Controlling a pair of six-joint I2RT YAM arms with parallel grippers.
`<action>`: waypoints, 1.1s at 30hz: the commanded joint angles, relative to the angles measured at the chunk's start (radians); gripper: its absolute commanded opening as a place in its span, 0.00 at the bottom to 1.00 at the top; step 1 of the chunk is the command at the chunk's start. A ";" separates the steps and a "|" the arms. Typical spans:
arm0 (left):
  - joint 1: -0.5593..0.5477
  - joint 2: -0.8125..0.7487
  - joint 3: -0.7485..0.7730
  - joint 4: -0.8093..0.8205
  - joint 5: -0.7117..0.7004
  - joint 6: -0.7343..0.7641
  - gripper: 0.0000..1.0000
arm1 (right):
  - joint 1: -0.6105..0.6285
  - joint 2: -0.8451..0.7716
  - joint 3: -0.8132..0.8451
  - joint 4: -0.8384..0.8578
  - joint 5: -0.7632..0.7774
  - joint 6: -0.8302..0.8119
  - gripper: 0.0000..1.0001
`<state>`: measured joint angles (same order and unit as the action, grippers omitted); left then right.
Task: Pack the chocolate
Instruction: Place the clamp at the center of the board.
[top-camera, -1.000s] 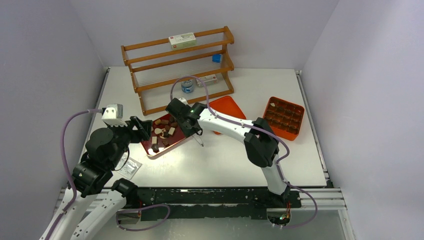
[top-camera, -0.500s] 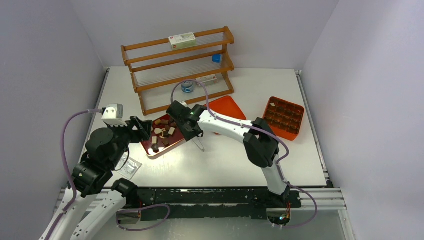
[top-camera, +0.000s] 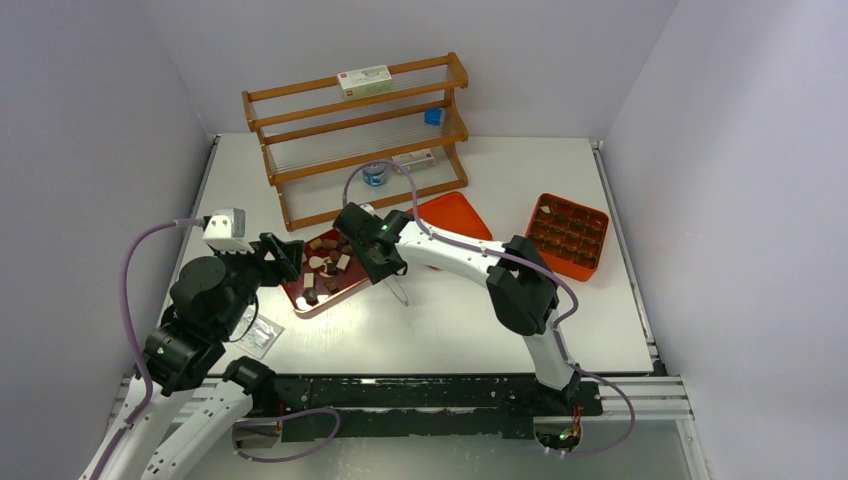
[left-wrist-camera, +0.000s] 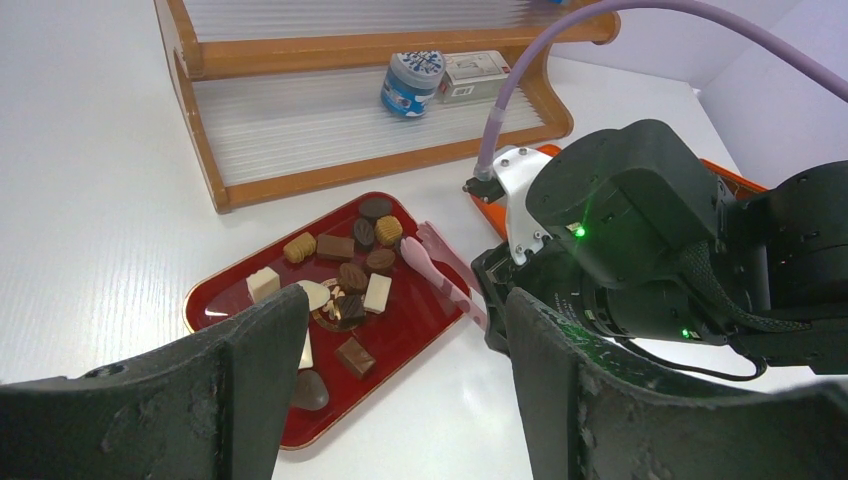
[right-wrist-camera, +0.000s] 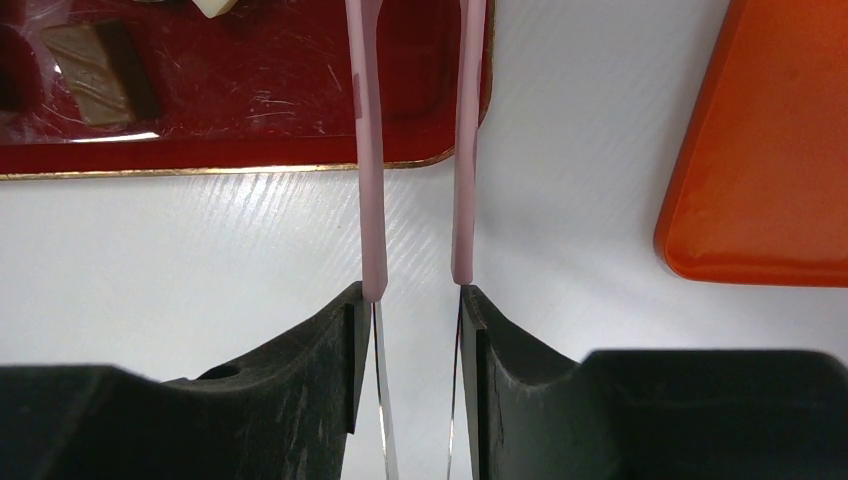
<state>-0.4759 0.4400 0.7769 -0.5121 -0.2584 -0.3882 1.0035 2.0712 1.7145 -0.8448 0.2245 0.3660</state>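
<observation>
One dark red square tray (top-camera: 318, 308) with a gold rim lies at 9 o'clock on the white table (top-camera: 480, 320), carrying about fifteen small chocolate blocks (left-wrist-camera: 351, 276), dark, light brown and cream-white. One pair of pink plastic tongs (right-wrist-camera: 372, 150) is pinched between the right gripper's (right-wrist-camera: 415, 300) jaws, tips over the tray's 3 o'clock side. Since a second ago this gripper has edged toward 6 o'clock. The left gripper (left-wrist-camera: 402, 300), wide open and empty, hovers at the tray's 9 o'clock side

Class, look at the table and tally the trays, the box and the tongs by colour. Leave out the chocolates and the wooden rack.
Orange: 2, the compartment box and the flat tray
Dark red: 1, the square tray
Pink: 1, the tongs
Total: 4
</observation>
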 joint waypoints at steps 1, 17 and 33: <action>0.005 -0.013 -0.005 0.031 -0.017 0.012 0.77 | 0.001 -0.001 0.027 -0.029 0.006 0.010 0.40; 0.005 -0.007 -0.003 0.021 -0.030 0.002 0.76 | -0.001 0.040 0.037 -0.013 -0.036 -0.007 0.40; 0.005 0.063 0.005 -0.006 -0.006 -0.038 0.73 | -0.009 -0.209 -0.261 0.139 -0.009 0.017 0.38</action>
<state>-0.4759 0.4812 0.7769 -0.5167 -0.2764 -0.4152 0.9977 1.9816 1.5703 -0.7746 0.1944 0.3626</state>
